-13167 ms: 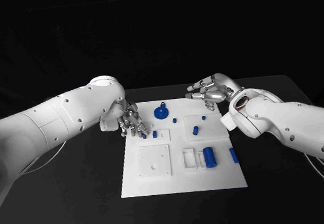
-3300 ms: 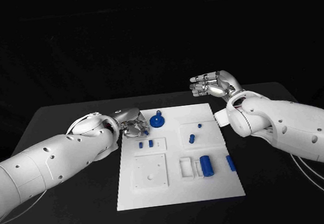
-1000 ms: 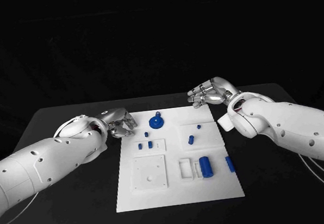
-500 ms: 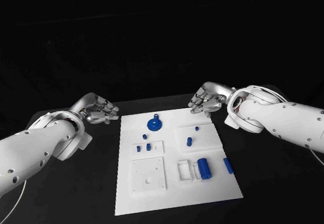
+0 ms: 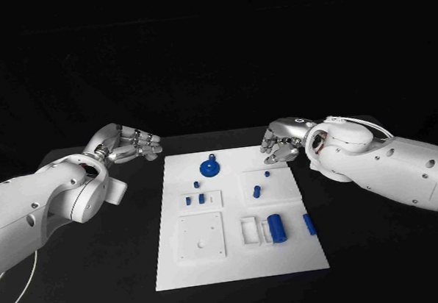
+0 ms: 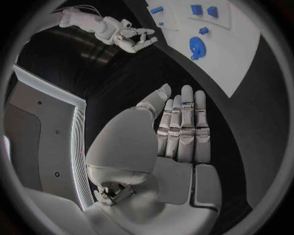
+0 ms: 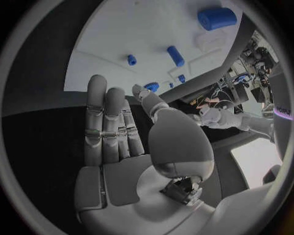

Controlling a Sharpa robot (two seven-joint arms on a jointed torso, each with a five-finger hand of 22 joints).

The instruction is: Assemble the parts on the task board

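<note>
The white task board [image 5: 242, 260] lies in the middle of the black table. On it are a round blue knob piece [image 5: 210, 167], two short pegs [image 5: 195, 198], a peg [image 5: 257, 189] in a raised block, a thick blue cylinder [image 5: 278, 228] and a slim bar [image 5: 308, 222]. My left hand [image 5: 128, 145] hovers off the board's far left corner, fingers straight and holding nothing [image 6: 181, 129]. Beside the board's far right corner my right hand [image 5: 282, 142] is also empty, its fingers stretched out [image 7: 113, 127].
Black table [image 5: 106, 283] surrounds the board on all sides. The left wrist view shows the board [image 6: 245, 49] with the knob piece [image 6: 197, 46] ahead of the palm. The right wrist view shows the board [image 7: 134, 29] and the thick cylinder [image 7: 217, 18].
My left hand has drawn back from the board's far left part to the table beside it. My right hand has come down to the board's far right corner. The small peg near the knob piece has moved left; the other parts have not moved.
</note>
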